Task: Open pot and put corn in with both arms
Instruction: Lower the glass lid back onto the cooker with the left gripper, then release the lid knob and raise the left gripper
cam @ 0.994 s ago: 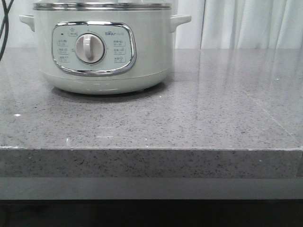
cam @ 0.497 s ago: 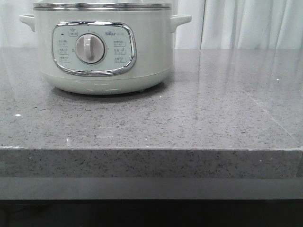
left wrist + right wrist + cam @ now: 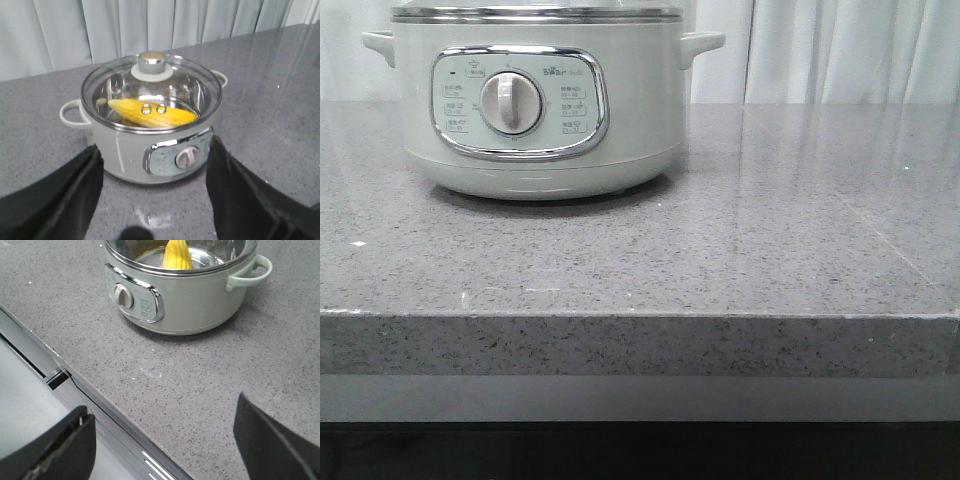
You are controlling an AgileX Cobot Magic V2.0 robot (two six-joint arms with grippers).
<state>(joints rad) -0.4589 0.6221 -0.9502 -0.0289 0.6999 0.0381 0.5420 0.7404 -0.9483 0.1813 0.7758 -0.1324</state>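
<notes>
The corn cob (image 3: 152,113) lies inside the electric cooker (image 3: 150,130) under its glass lid (image 3: 151,90); the left gripper (image 3: 155,195) and right gripper (image 3: 165,440) are spread, empty, so the task appears complete.

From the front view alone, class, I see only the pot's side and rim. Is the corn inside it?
Observer: Yes. The left wrist view shows the corn lying inside the pot.
Operator: Is the lid off?
Observer: No, the glass lid sits closed on the pot.
Operator: And the pincers?
Observer: The left pincer and the right pincer are both open, empty and clear of the pot.
</notes>
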